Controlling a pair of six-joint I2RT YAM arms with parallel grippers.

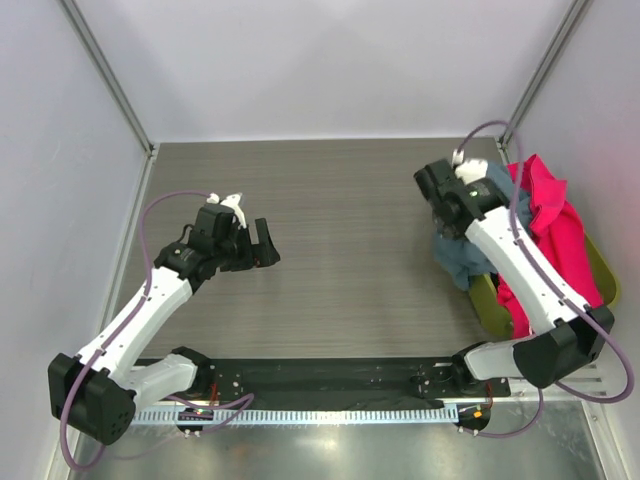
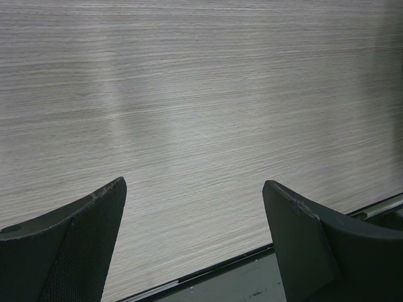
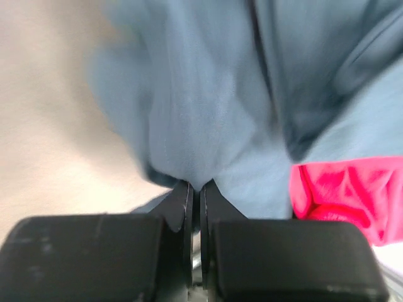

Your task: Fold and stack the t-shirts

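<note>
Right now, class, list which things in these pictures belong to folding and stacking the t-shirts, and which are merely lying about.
Belong to the job: grey-blue t-shirt, pinched in the shut right gripper; pink-red t-shirt.
Lying about: olive-green bin; wooden table.

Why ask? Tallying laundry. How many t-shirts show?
2: grey-blue t-shirt at the bin's edge, pinched by the right end effector; pink-red t-shirt draped over it. Others may be hidden.
</note>
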